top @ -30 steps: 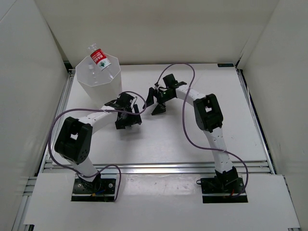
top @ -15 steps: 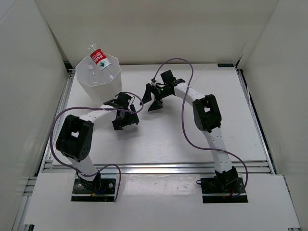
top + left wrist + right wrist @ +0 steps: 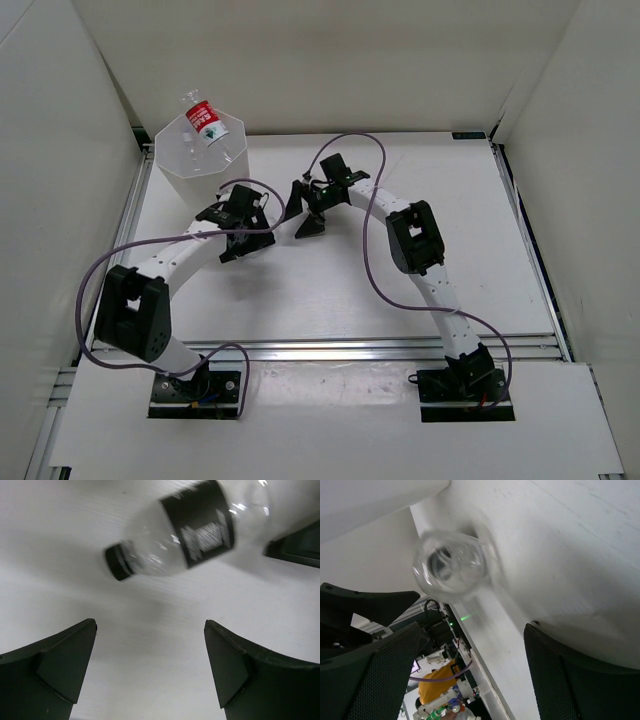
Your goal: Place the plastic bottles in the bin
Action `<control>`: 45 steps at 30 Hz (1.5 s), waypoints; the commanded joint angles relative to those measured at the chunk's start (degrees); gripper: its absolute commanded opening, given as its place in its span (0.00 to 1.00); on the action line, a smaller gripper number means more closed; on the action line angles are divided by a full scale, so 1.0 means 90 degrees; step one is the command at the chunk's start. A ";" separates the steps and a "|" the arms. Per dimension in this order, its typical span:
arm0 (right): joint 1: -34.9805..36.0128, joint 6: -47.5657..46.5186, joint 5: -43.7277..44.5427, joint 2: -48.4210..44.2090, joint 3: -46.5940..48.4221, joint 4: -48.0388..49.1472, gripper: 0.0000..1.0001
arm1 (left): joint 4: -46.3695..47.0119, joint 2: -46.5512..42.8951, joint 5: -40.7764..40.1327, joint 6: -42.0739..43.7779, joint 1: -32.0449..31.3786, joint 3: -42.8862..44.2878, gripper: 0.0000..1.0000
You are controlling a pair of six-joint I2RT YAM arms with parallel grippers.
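Note:
The white faceted bin stands at the table's far left. A red-label bottle pokes out of its top. A black-label, black-capped bottle lies on its side on the table, ahead of my left gripper, which is open and empty. My right gripper is open too, with the bottle's clear bottom end blurred just ahead of it. In the top view, the left gripper and right gripper sit close together right of the bin. The blue-label and crushed bottles are out of view.
White walls enclose the table on the left, back and right. Purple cables loop off both arms. An aluminium rail runs along the near edge.
Both grippers have moved left, toward the bin. The left arm has stretched out. The red-label bottle has stayed in the bin.

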 commanded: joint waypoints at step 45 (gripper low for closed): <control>0.0737 0.2053 0.1836 -0.0557 -0.0433 0.0830 1.00 | -0.3624 -0.2268 0.0168 -0.0469 -0.1377 0.3938 1.00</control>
